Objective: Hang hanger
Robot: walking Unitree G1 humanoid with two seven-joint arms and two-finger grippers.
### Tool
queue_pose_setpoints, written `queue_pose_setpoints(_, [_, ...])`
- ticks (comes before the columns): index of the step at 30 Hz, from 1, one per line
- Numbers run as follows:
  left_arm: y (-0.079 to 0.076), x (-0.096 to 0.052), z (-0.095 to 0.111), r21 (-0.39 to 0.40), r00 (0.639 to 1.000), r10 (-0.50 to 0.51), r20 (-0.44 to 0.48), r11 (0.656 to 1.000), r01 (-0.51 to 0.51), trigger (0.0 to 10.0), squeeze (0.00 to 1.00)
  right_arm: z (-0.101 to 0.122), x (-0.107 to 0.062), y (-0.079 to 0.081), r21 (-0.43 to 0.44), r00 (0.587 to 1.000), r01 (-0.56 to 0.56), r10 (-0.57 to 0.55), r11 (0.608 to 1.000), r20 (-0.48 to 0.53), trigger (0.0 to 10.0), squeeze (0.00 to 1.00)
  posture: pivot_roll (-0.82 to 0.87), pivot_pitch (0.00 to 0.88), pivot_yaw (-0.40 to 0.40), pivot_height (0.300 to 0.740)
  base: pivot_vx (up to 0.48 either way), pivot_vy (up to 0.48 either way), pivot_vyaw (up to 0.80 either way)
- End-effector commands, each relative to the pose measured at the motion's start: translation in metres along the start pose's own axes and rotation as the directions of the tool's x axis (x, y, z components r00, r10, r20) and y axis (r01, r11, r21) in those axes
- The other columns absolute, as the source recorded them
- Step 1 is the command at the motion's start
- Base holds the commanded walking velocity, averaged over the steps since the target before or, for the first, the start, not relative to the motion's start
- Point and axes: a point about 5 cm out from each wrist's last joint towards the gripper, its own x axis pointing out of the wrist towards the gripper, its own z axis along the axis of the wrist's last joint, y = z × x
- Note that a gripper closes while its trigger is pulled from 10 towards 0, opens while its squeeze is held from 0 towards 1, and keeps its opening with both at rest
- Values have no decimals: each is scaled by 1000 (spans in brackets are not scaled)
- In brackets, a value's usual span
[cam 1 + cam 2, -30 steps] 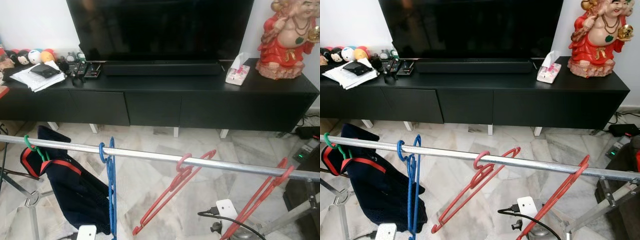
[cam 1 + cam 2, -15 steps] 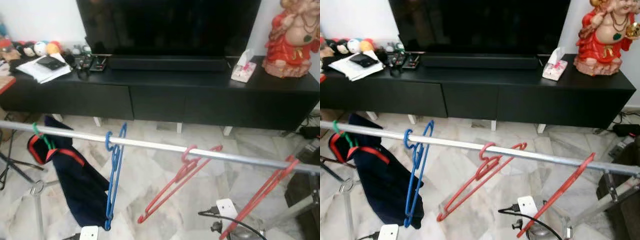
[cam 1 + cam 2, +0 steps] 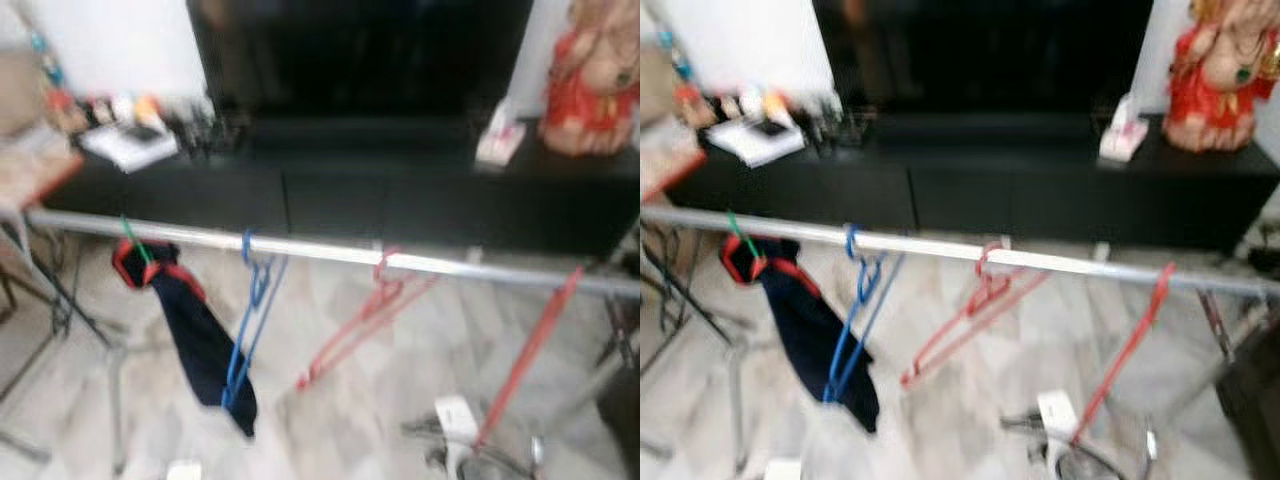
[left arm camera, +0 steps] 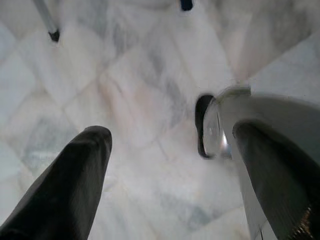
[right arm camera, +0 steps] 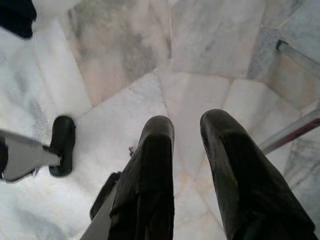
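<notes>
head views are pretty blurry: silver rail (image 3: 320, 250) runs across in front of the black tv cabinet (image 3: 400, 205), with a green hanger (image 3: 135, 245) carrying a dark garment (image 3: 195, 335), a blue hanger (image 3: 250, 320) and two red hangers (image 3: 365, 315) on it. wrist cams just see marble floor (image 5: 200, 50). my left gripper (image 4: 170, 145) hangs spread wide, my right gripper (image 5: 187, 132) narrow with a small gap, both holding nothing. versus a second ago the whole rack sits further right and sharpness dropped, so that's my head turning.
</notes>
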Motion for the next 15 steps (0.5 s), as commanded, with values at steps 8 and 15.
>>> queue_pose_setpoints(8, [5,0,2,9,1000,11,5,1000,-11,10000,0,1,1,6,6,1000,-16,16,1000,0,10000,0,-74,0,40,740,-259,0,0])
queue_pose_setpoints(15, [5,0,1,8,1000,10,4,1000,-10,10000,0,1,1,6,5,1000,-16,16,1000,0,10000,0,-74,0,39,740,-259,0,0])
